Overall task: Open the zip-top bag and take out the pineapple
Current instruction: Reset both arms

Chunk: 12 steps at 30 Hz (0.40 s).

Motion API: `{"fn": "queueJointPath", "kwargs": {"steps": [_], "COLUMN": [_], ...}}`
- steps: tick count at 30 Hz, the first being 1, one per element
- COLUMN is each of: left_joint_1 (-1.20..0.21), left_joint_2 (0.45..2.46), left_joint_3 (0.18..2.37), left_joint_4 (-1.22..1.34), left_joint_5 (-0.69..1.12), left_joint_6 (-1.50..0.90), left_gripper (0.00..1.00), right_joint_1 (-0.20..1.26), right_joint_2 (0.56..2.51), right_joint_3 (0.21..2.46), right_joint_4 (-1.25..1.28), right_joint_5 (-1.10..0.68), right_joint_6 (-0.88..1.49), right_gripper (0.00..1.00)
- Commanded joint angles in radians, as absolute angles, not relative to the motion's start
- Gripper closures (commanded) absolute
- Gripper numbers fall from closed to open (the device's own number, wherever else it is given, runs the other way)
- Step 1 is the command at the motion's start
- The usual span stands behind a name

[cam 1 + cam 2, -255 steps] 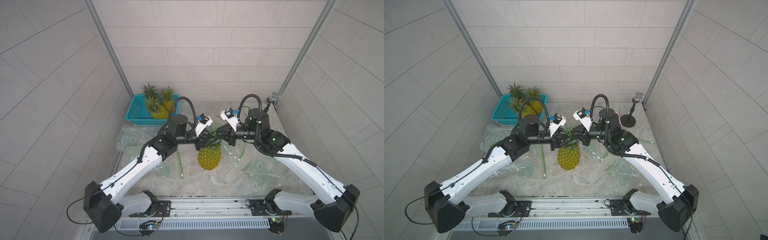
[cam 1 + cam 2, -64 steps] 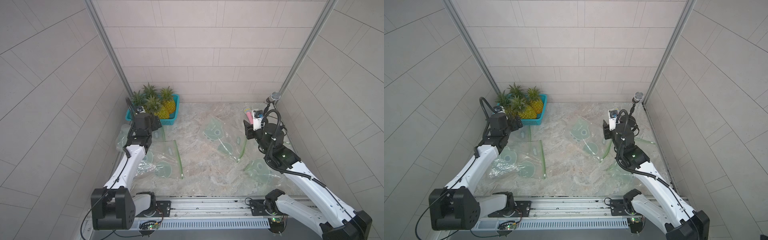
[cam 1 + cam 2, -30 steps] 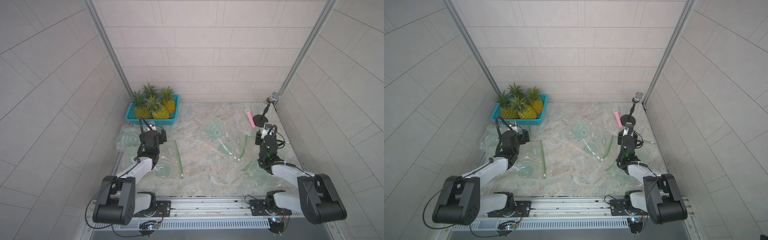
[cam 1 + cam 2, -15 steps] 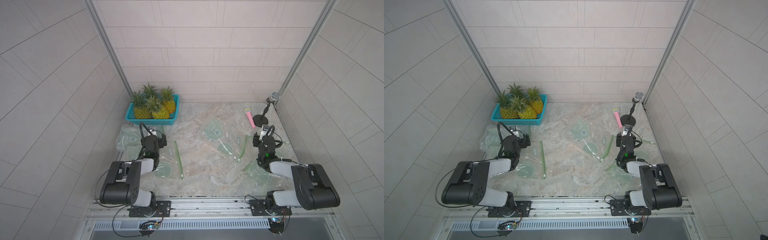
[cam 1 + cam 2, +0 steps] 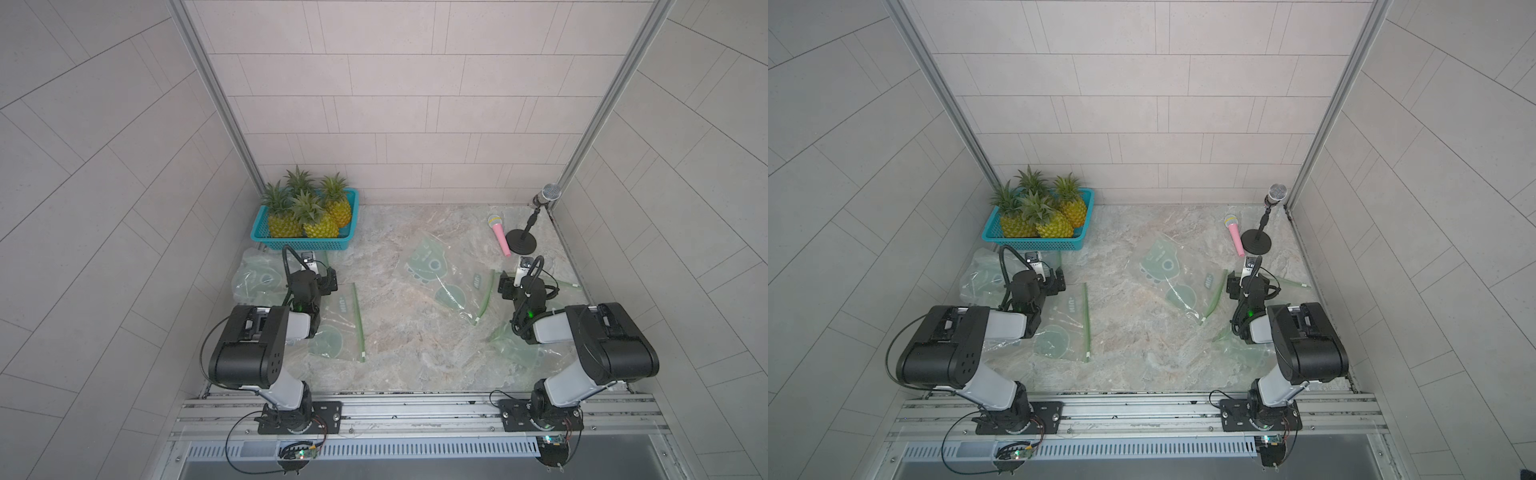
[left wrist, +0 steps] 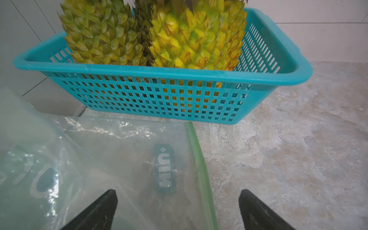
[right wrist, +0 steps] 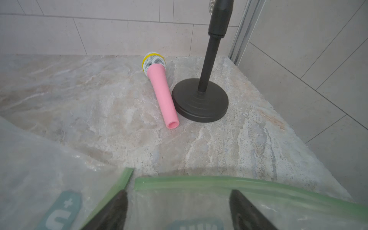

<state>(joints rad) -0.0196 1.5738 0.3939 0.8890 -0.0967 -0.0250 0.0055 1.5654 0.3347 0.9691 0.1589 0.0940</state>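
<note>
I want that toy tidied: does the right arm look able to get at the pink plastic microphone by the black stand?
Probably yes: the open right claw faces the pink plastic microphone across bare marble tabletop; only the black round stand base beside it crowds one side.

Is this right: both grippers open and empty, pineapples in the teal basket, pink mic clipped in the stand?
No. The pink mic lies on the table beside the stand's base; the right wrist view shows it. Left gripper and right gripper open and empty, pineapples in the teal basket: correct.
</note>
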Motion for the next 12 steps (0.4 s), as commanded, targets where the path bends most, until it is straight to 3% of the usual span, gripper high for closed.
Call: {"fn": "queueJointPath", "kwargs": {"steps": [1, 12], "left_joint_1": [-0.017, -0.018], "left_joint_2": [1.572, 1.582], "left_joint_3": [0.399, 0.404], "left_joint_4": [0.896, 0.901], "left_joint_5": [-0.101, -0.083], "left_joint_6": [-0.011, -0.008], "left_gripper": [0.0, 0.0], "right_joint_1": [0.005, 0.004], "right_joint_2": [1.562, 1.565], "right_joint_3": [0.356, 0.351], "right_joint_4": [0.963, 0.973], "right_joint_5": [0.181, 0.181], "right_joint_6": [0.116, 0.112], "right_gripper": [0.0, 0.0]}}
